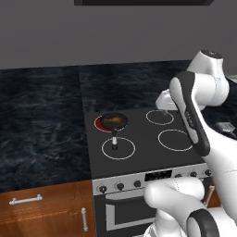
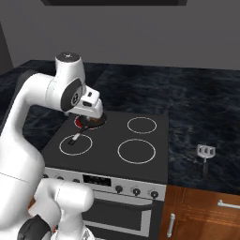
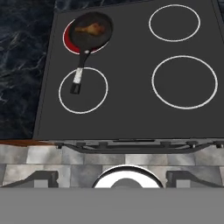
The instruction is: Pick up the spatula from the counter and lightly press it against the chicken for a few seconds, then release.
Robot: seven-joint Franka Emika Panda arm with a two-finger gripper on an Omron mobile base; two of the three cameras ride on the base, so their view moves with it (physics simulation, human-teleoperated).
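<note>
- Hovering above the stove [image 3: 127, 109], the gripper [image 3: 112, 177] has its jaws spread wide, empty.
- The pan [image 3: 94, 41], on the rear-left burner, holds the chicken [image 3: 89, 29].
- The spatula [image 2: 205, 159] lies on the counter [image 2: 197, 126] right of the stove; likely light, stiff, slim: pinch mid-handle.

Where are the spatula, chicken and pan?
spatula [image 2: 206, 151], right base view, on its slotted head.
chicken [image 3: 89, 29], hand view, middle of the piece.
pan [image 3: 89, 43], hand view, bare base beside the chicken.
</note>
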